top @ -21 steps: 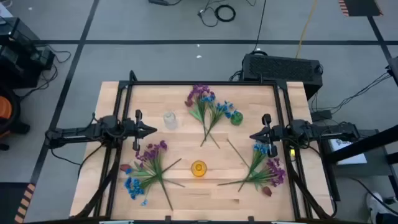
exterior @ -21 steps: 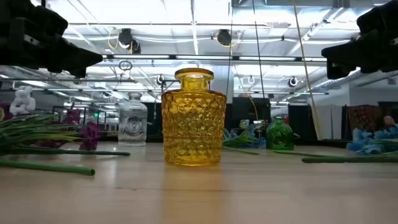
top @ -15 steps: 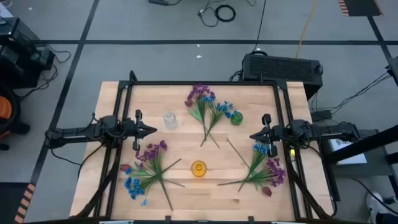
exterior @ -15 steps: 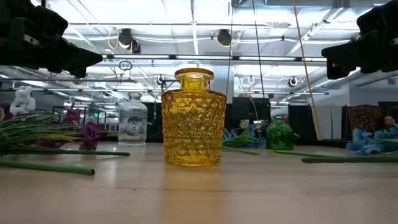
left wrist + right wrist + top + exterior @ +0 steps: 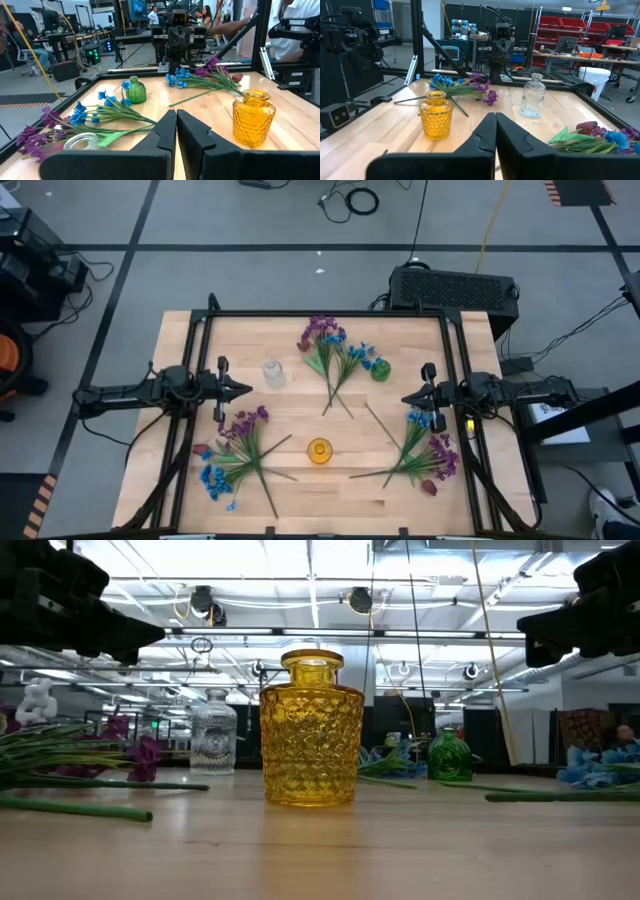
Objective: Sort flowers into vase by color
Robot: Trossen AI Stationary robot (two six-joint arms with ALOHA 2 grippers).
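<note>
Left gripper (image 5: 243, 390), fingers closed and empty, hovers nearest the purple flowers (image 5: 243, 424) left of the yellow vase (image 5: 319, 450); stems point vaseward.

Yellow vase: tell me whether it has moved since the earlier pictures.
No. The yellow vase sits at the same spot between the clear bottle and green bottle.

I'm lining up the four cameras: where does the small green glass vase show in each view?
High view: green glass vase at the table's far side, right of centre.
Low view: right of the yellow glass vase, behind it.
Left wrist view: left of centre.
Right wrist view: not visible.
Shared landmark: the yellow glass vase.
</note>
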